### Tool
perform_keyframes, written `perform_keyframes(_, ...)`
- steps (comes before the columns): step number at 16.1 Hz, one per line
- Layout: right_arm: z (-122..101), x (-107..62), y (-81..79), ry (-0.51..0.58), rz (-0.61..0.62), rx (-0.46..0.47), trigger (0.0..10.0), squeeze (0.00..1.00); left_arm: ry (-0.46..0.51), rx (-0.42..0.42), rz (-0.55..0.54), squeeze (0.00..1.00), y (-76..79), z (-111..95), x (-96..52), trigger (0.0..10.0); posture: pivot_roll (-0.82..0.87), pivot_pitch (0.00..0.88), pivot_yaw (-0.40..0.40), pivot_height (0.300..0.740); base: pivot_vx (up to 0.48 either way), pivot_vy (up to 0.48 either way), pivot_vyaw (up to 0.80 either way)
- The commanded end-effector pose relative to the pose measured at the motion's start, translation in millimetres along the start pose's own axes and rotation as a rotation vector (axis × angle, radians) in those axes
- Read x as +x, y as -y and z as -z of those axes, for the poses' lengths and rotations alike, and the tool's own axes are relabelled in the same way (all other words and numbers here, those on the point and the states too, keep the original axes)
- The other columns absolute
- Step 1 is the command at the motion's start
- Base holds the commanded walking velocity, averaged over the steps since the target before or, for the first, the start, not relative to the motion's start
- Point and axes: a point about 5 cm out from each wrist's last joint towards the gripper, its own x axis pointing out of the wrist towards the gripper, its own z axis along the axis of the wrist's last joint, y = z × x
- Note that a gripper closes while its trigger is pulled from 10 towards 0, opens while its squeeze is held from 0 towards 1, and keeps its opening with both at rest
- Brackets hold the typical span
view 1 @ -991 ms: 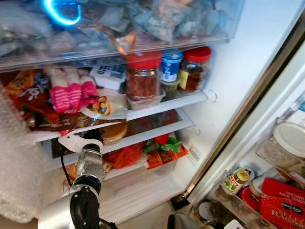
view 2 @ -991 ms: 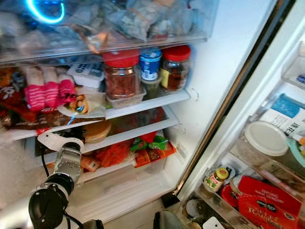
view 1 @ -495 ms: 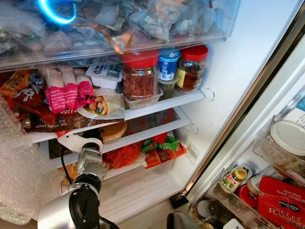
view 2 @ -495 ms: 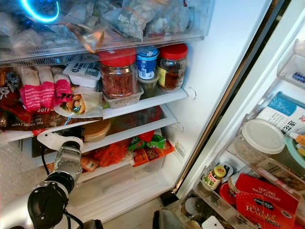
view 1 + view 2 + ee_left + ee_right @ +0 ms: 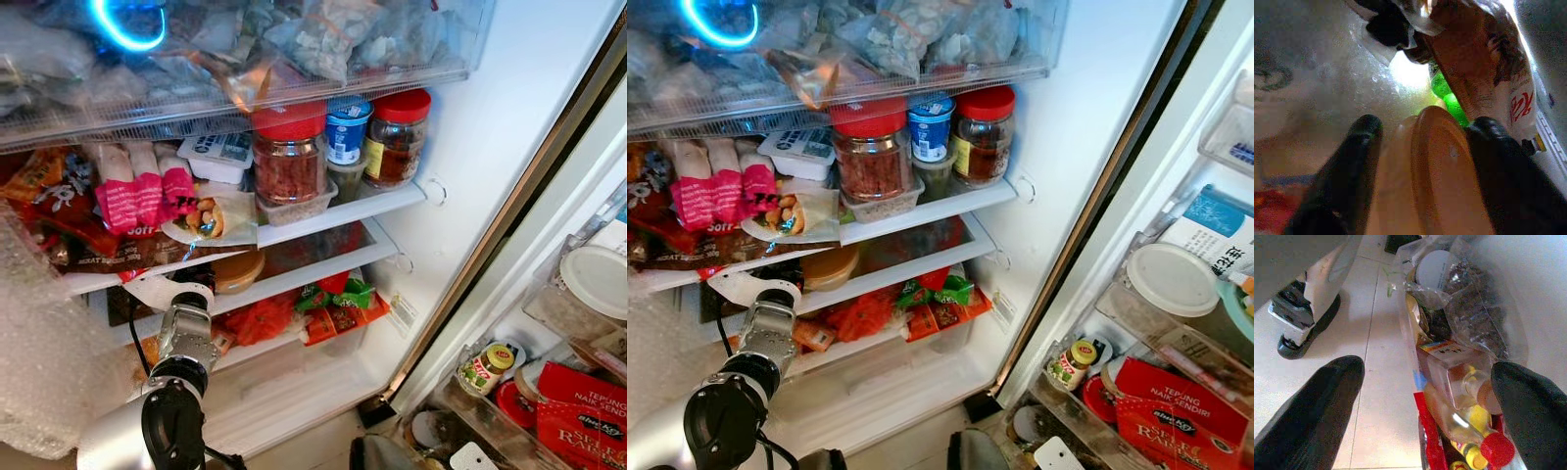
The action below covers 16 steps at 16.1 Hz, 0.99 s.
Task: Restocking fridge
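Left eye view looks into an open fridge (image 5: 470,147) packed on every level: a clear drawer of bagged food (image 5: 255,59) on top, then a shelf with a red-lidded jar (image 5: 290,157), a blue-lidded tub (image 5: 349,130), a second red-lidded jar (image 5: 397,139) and pink packets (image 5: 142,191), then a lower shelf (image 5: 313,274) with orange and green packs (image 5: 338,304) beneath it. The door rack (image 5: 509,411) at the right carries a white-lidded container (image 5: 596,284), a small yellow-capped bottle (image 5: 487,369) and a red box (image 5: 578,416).

The silver left arm (image 5: 181,343) reaches into the lower shelf on the left side. In the left wrist view the left claw (image 5: 1422,166) has its two black fingers (image 5: 1347,181) spread on either side of a round tan-lidded container (image 5: 1437,181), which sits between them deep on that shelf, next to a brown packet (image 5: 1484,73); whether the pads press on it cannot be told. This container looks like the item being stocked.

To do the step well, the container should probably be slid fully back until it rests flat on the shelf, clear of the neighbouring packet, and the fingers then drawn straight out so nothing is dragged along.

The right claw (image 5: 1420,406) hangs low, fingers wide apart, above the fridge door's low rack of bottles and packets (image 5: 1459,357), beside the tiled floor (image 5: 1376,357).
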Motion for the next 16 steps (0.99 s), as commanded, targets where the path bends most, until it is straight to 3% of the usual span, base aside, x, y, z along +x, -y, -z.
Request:
perform_keyframes(1, 0, 0.3, -1.5, -0.003, 0.001, 0.018, 10.0, 0.0, -0.029, 0.025, 0.011, 0.0, -4.8, 4, -3.6, 10.0, -0.16, 0.011, -0.034, 0.633, 0.0, 0.0, 0.0)
perform_keyframes(9, -5, 2.1, -4.5, -0.001, 0.004, 0.026, 10.0, 0.0, -0.071, 0.008, 0.102, 0.0, -14.0, 18, -17.6, 10.0, -0.14, 0.0, -0.017, 0.633, 0.0, 0.0, 0.0)
perform_keyframes(16, -4, 2.2, -6.9, -0.003, 0.006, 0.029, 10.0, 0.0, -0.143, 0.087, 0.219, 0.0, -13.4, 32, -30.9, 10.0, -0.14, 0.0, 0.001, 0.633, 0.0, 0.0, 0.0)
